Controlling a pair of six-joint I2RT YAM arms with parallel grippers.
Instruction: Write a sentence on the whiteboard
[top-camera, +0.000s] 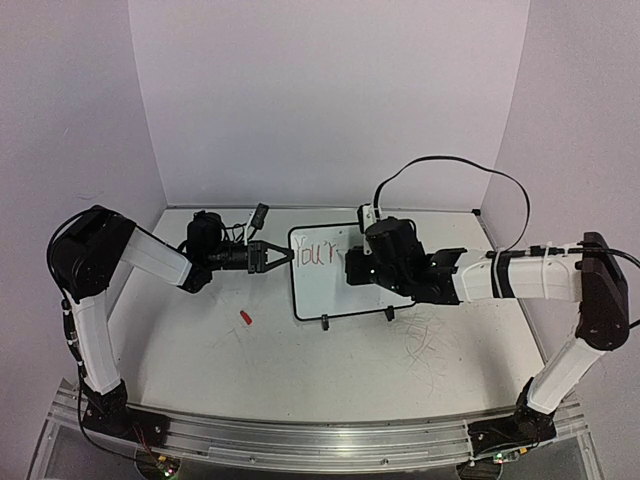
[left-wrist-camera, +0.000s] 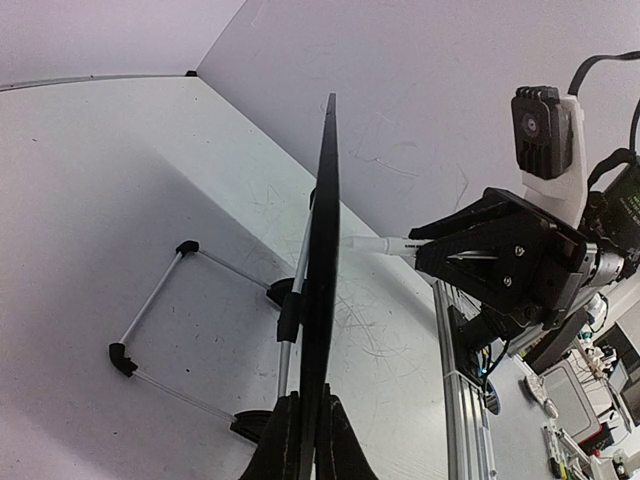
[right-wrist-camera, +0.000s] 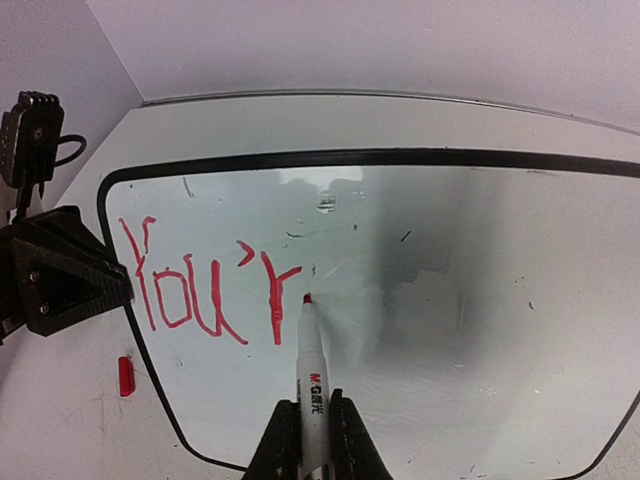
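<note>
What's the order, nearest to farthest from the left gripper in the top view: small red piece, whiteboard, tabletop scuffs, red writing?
1. whiteboard: its left edge is held by the left gripper.
2. sentence: red writing on the board, just right of the grip.
3. small red piece: on the table, toward the arm bases.
4. scuffs: tabletop, far right, past the board's feet.

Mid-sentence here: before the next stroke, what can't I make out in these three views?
Top view: the right tool covers part of the small black-framed whiteboard; the red handwritten sentence is tiny and blurred.
Left wrist view: the whiteboard is edge-on, so its writing face is hidden.
Right wrist view: whether the white red-tipped marker touches the board is unclear; the frame cuts off the board's bottom edge.
</note>
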